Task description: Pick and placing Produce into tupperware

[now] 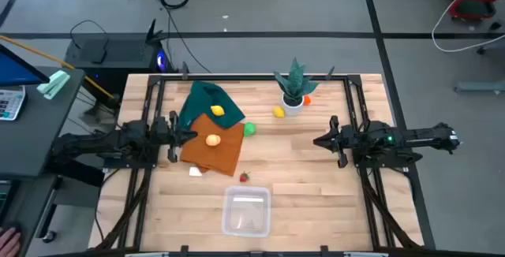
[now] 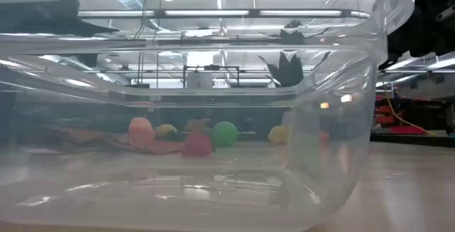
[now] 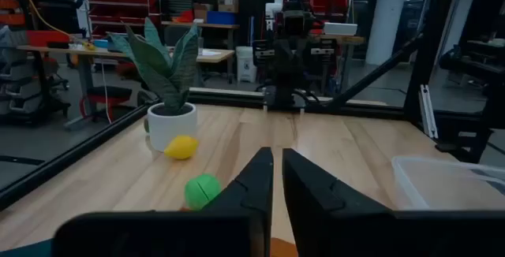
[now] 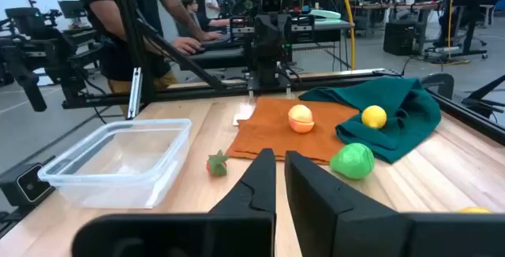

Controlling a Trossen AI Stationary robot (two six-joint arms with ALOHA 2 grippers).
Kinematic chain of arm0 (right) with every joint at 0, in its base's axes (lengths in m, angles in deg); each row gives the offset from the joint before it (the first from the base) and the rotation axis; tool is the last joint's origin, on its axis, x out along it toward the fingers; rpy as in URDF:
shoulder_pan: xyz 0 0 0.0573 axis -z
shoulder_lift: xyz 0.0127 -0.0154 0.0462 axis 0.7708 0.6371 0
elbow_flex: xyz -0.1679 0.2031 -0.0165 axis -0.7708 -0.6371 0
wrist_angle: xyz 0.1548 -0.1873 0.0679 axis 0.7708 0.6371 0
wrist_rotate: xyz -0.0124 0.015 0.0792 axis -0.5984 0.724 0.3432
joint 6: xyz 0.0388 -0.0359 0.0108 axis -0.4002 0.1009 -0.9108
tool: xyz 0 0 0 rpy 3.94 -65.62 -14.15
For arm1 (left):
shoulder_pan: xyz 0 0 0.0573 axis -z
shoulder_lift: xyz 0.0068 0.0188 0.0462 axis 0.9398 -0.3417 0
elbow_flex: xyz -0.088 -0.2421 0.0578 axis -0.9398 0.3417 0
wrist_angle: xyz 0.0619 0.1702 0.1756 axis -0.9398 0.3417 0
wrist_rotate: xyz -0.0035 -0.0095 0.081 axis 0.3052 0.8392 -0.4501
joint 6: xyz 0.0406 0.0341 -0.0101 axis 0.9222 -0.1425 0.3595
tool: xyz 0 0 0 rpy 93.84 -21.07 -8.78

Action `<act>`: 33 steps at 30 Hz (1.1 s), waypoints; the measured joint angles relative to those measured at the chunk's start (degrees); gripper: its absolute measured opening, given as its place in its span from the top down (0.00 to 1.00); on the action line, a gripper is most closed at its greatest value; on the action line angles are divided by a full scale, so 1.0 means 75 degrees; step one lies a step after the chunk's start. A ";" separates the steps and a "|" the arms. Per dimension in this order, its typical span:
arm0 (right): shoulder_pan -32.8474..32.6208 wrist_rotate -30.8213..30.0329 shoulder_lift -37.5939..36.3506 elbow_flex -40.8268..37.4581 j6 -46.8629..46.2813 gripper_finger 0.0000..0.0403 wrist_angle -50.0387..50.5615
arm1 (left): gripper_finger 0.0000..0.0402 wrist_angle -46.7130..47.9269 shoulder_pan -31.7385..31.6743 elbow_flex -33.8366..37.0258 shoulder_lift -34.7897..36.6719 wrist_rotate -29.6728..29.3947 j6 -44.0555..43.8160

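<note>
Tub (image 1: 246, 211) is seen at the table's near edge, midway between the arms, with nothing inside. Strawberry (image 1: 245, 177) lies on bare wood just beyond the tub's far rim. Orange cloth (image 1: 217, 148) is spread left of centre, partly overlapping a green cloth (image 1: 207, 99) at its far end. An orange fruit (image 1: 213, 139) rests on the orange cloth; a lemon (image 1: 218, 111) sits on the green cloth. A green ball (image 1: 250, 129) is found just beside the orange cloth's right edge. A second lemon (image 1: 278, 112) lies close by the plant pot (image 1: 293, 103), with a small orange-red piece (image 1: 307, 99) on the pot's other side.

Left gripper (image 1: 188, 135) is held above the orange cloth's left edge, fingers (image 3: 256, 182) pressed together, nothing pinched. Right gripper (image 1: 319, 141) is held over bare wood at the right, fingers (image 4: 259, 176) pressed together, nothing held.
</note>
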 joint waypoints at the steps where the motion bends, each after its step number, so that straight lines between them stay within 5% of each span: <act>1: 0.0000 -0.0001 0.0000 0.0000 0.0001 1.00 -0.0003 | 0.92 0.0000 0.0000 0.0000 -0.0001 -0.0001 0.0001; 33: 0.0000 0.0000 -0.0003 0.0000 0.0000 1.00 0.0000 | 0.92 0.0000 -0.0003 0.0003 0.0001 0.0001 0.0001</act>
